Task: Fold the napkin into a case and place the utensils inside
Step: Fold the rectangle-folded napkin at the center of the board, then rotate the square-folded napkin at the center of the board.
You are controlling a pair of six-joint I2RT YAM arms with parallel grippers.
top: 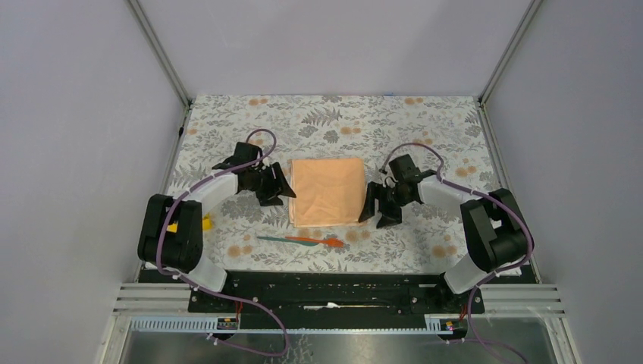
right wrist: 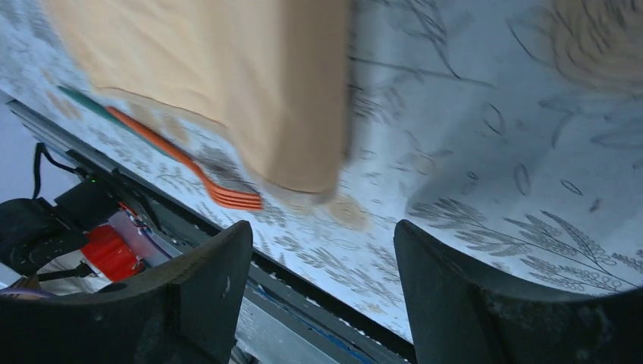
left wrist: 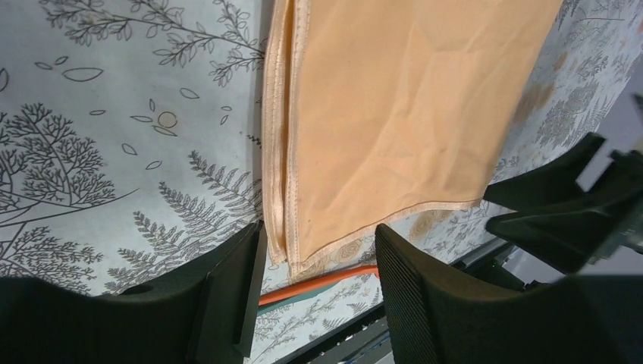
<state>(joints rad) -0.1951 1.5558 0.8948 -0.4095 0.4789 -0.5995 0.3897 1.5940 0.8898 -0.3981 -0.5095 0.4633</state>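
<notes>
The peach-orange napkin [top: 327,191] lies folded in layers, roughly square, mid-table on the floral cloth. Its stacked hemmed edges show in the left wrist view [left wrist: 394,114]. My left gripper [top: 283,186] is open and empty at the napkin's left edge, its jaws above the middle of that edge. My right gripper [top: 377,207] is open and empty beside the napkin's right edge [right wrist: 322,258], over bare cloth near the corner [right wrist: 212,76]. The utensils lie in front of the napkin: a teal piece [top: 273,239] and an orange-red fork [top: 318,242], also seen in both wrist views [left wrist: 318,282] [right wrist: 227,197].
A small yellow block [top: 189,225] sits by the left arm's base. The black base rail [top: 334,284] runs along the near table edge, just past the utensils. Grey walls enclose the table on three sides.
</notes>
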